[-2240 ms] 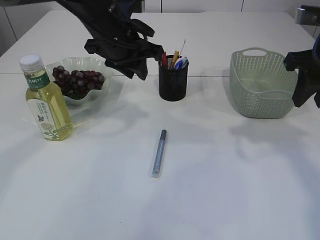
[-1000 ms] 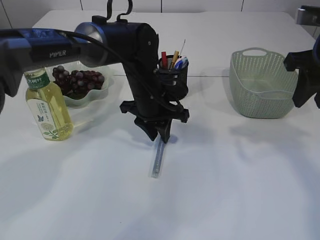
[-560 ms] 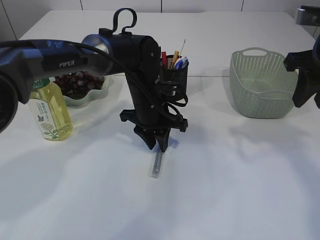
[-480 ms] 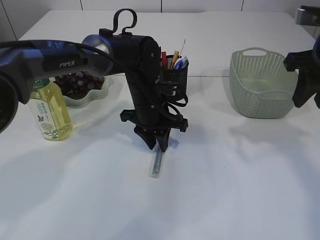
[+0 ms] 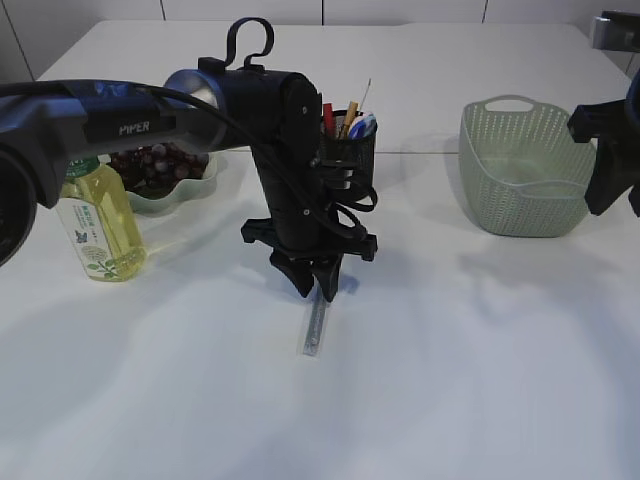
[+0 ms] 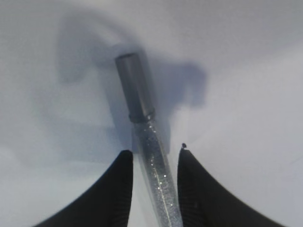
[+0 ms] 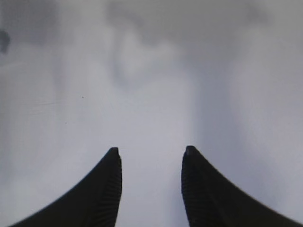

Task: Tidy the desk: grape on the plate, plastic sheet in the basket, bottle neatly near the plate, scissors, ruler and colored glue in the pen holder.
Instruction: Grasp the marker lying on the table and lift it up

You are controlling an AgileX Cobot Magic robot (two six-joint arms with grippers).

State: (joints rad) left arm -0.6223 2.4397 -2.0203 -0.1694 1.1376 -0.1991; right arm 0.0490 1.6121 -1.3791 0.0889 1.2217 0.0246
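While the left pincer [image 6: 154, 163] straddled the glitter glue tube [image 6: 147, 156] on the white table [image 5: 480, 380], its fingers stood apart, not pinching. Beside the green basket [image 5: 520, 185], the right pincer [image 7: 150, 156] hung spread and empty.

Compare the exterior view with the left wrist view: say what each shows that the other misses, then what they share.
Only the exterior view shows the bottle, grapes on the plate, pen holder, basket and the right end effector idle beside the basket. Only the left wrist view shows the glue pen's dark cap and the gaps between pen and fingers. Both show the left end effector straddling the glitter glue pen on the table.
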